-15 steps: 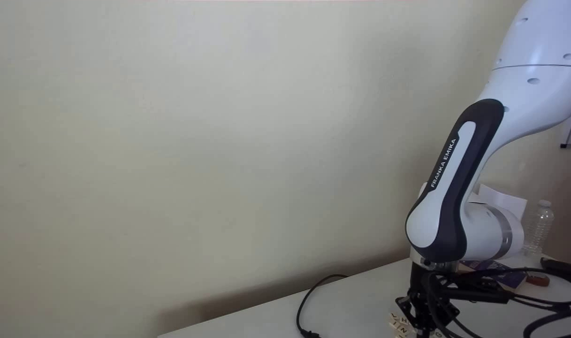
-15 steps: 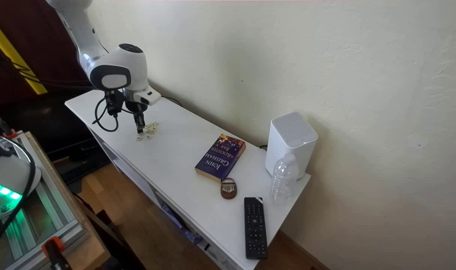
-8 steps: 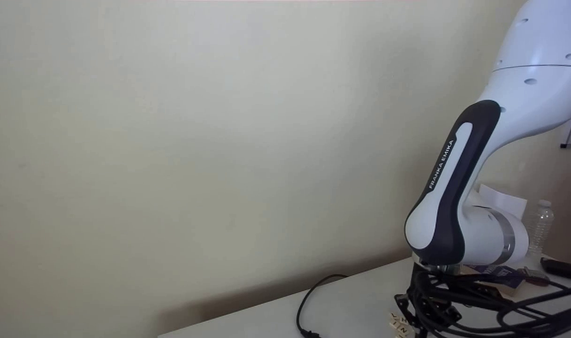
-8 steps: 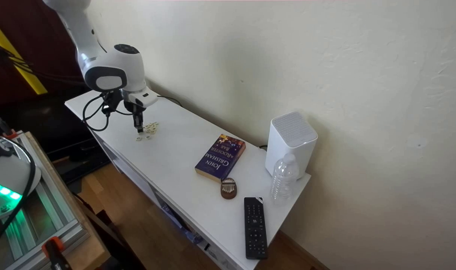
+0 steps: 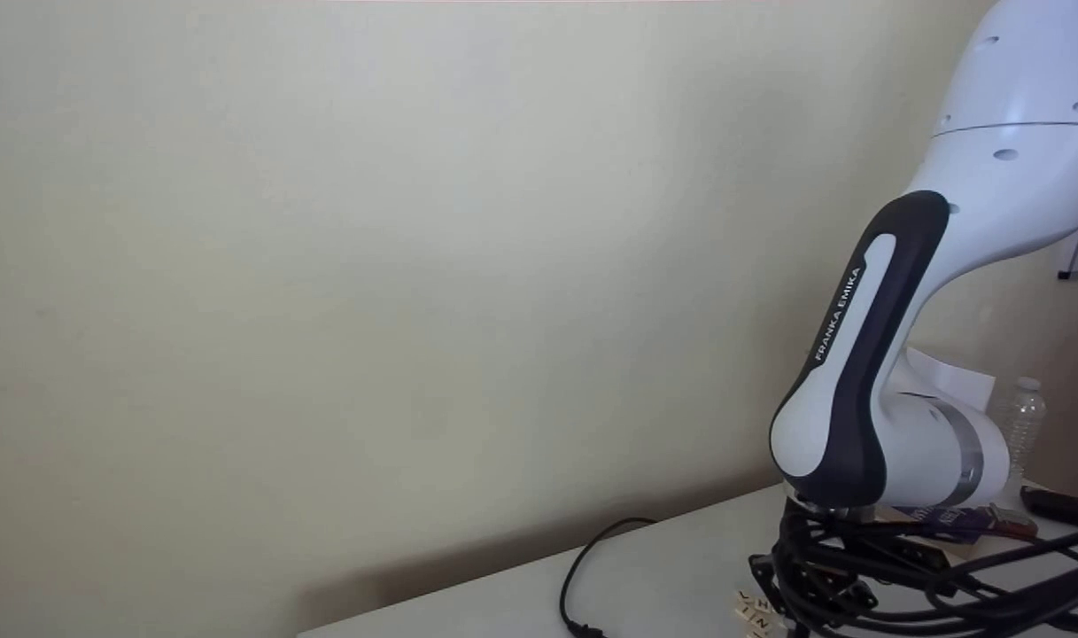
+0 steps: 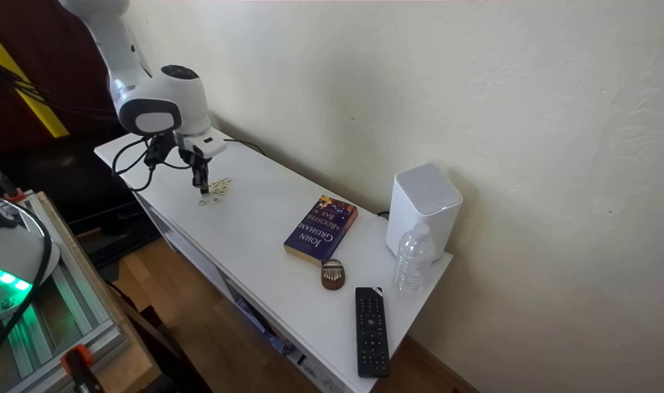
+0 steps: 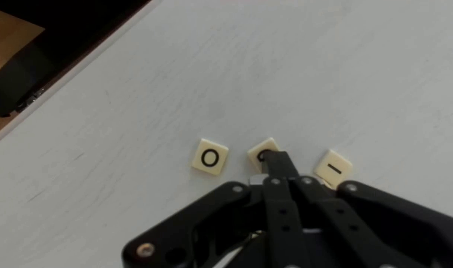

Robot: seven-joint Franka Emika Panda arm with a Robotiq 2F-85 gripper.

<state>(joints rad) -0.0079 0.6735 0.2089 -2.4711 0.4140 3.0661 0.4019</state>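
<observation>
One long edge of a smooth white tabletop (image 7: 166,89) is seen slanting across the upper left of the wrist view, with dark shadow and brown wooden floor (image 7: 6,33) past it. On the opposite side the tabletop is bounded by a pale, faintly rough wall (image 6: 528,136). A wide strip of surface is shown between the first edge and a flat, square, cream tile lettered O (image 7: 210,157). Just beside it, a cream square tile with a partly hidden black mark (image 7: 259,152) is overlapped by the fingertips of the black two-fingered gripper (image 7: 282,162); whether it is touched cannot be told. The fingers are brought fully together, and nothing is seen held between them. Past the fingertips, a cream square tile with a black bar (image 7: 333,168) is seen. In an exterior view a loose cluster of cream tiles (image 6: 220,186) is spread just beside the gripper. Farther along, a thick purple paperback book (image 6: 321,229) and a rounded brown thumb piano with metal tines (image 6: 333,274) are laid close together.
</observation>
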